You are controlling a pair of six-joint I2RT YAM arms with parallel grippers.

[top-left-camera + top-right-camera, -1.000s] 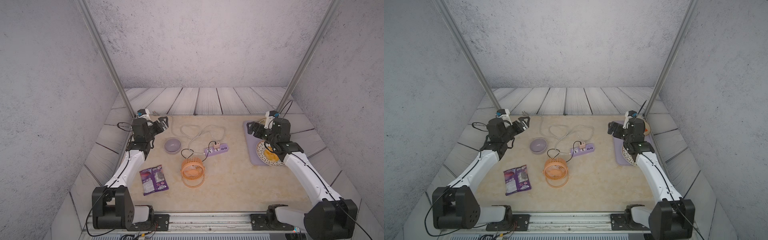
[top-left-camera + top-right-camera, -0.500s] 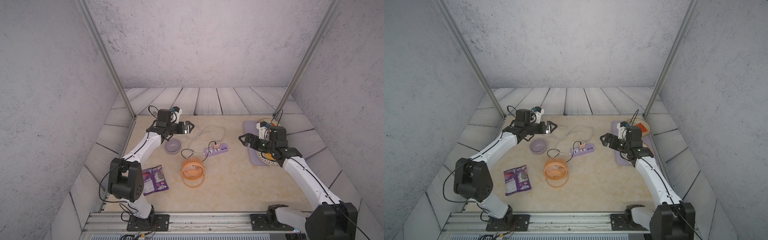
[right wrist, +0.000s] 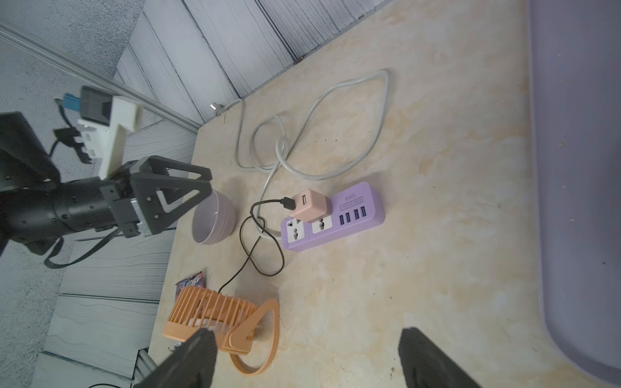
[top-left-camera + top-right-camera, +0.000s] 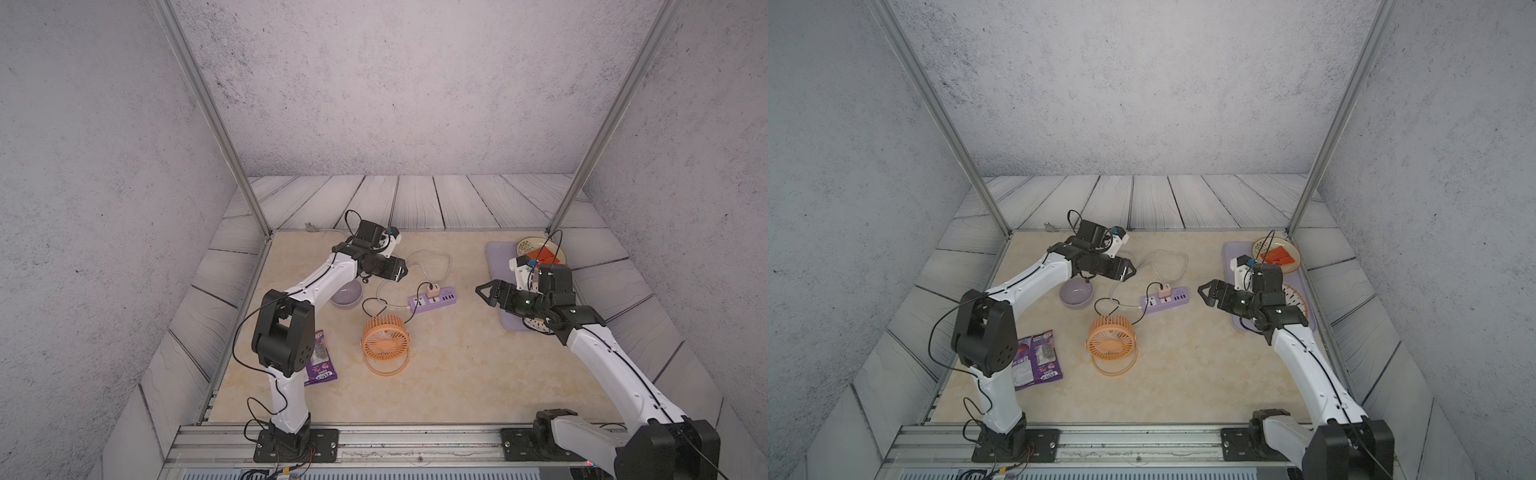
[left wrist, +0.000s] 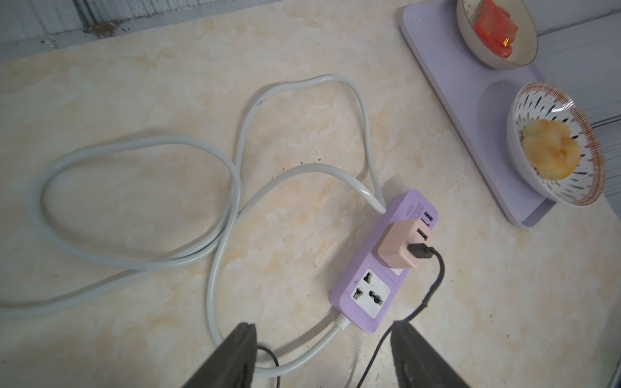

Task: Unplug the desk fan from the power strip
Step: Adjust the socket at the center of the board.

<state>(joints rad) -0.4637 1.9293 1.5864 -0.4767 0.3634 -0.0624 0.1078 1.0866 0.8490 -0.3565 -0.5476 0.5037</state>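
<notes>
Left gripper (image 4: 400,269) open, empty, near the bowl (image 4: 347,297); fan (image 4: 384,338) stands mid-table, its pink plug (image 4: 432,288) seated in the power strip (image 4: 444,298) just beyond; right gripper (image 4: 484,294) open, empty, short of the strip: unplugging not begun.

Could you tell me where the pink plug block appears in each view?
In a top view: pink plug block, near the middle.
In a top view: also near the middle.
Left wrist: off centre, toward the tray.
Right wrist: at centre.
Shared landmark: lilac power strip holding it.

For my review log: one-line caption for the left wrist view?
Open left gripper hovers by the power strip; pink plug block seated.
</notes>
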